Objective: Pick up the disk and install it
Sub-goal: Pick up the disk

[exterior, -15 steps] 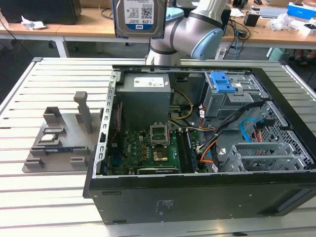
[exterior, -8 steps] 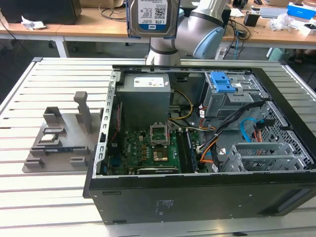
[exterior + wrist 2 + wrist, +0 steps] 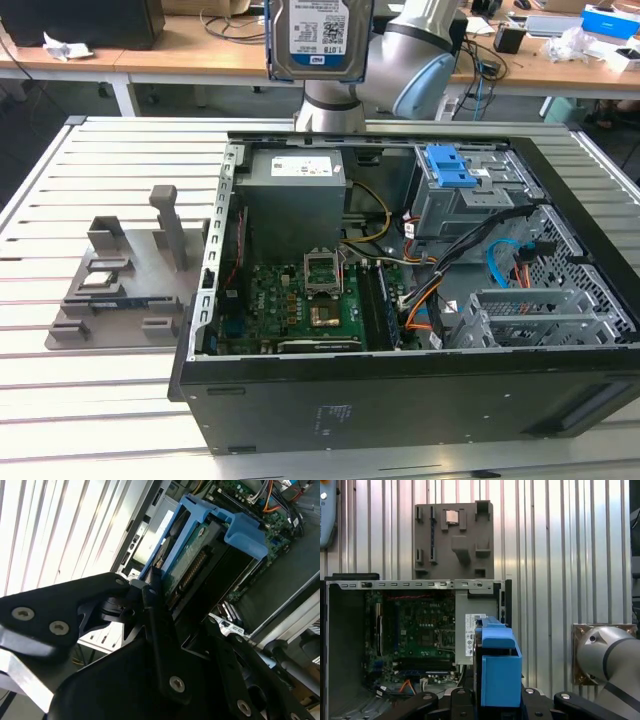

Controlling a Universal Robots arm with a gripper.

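The arm (image 3: 400, 60) stands raised behind the far edge of the open computer case (image 3: 400, 400). It holds the disk (image 3: 318, 35) upright, high above that edge, with the label towards the exterior view. In the first wrist view the gripper (image 3: 497, 702) clamps the disk's blue caddy, with one finger on each side. The disk's upper part is cut off in the exterior view, and the fingertips' contact is hard to make out.

The disk (image 3: 318, 38) is silver and blue; the stand (image 3: 125, 280) is grey.
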